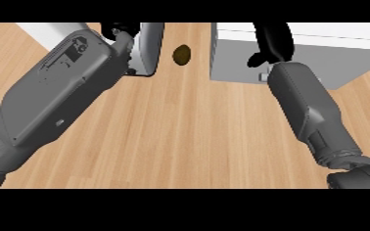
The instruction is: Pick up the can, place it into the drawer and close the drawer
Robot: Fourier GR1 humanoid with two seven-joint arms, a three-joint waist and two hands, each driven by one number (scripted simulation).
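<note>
— Two hands high in frame; where's the can (pixel 182 54)?
— Top centre on the counter (pixel 188 137), held by neither. Right hand (pixel 274 39) lies slack over the white box (pixel 325 61); left hand (pixel 120 30), upper left, can't tell. Grasping comes next, I'd judge.

Light wood counter (pixel 180 137); grey-white cabinet box (pixel 239 63) at right

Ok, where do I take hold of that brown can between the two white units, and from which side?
Wrap the can across its narrow width, around the rounded sides. Come from the near side, over the bare counter: the grey panel flanks it at left and the white box at right, both apart from it. The left hand looks nearer.
</note>
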